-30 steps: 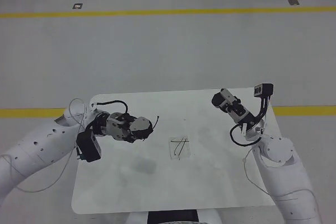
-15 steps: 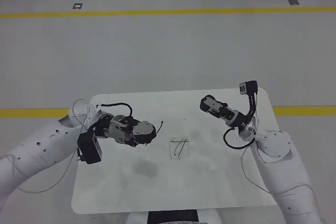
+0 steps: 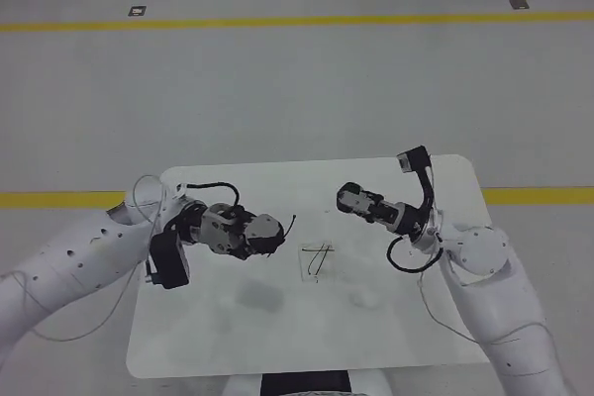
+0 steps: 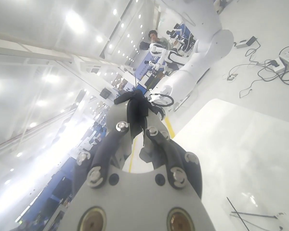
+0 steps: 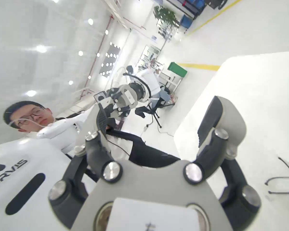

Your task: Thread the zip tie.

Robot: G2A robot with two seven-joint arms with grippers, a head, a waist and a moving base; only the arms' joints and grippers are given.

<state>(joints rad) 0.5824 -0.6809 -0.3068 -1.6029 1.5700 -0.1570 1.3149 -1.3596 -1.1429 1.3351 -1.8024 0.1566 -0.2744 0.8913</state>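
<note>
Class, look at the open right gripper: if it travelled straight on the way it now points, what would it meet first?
Probably nothing: the right gripper aims across bare table. The left gripper, holding the zip tie, sits slightly to one side of that line, though depth is unclear.

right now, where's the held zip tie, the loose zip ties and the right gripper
held zip tie [image 3: 289, 224]: top view, free tail
loose zip ties [image 3: 319, 259]: top view, middle of the strands
right gripper [image 5: 157, 112]: right wrist view, midway between fingertips
</note>
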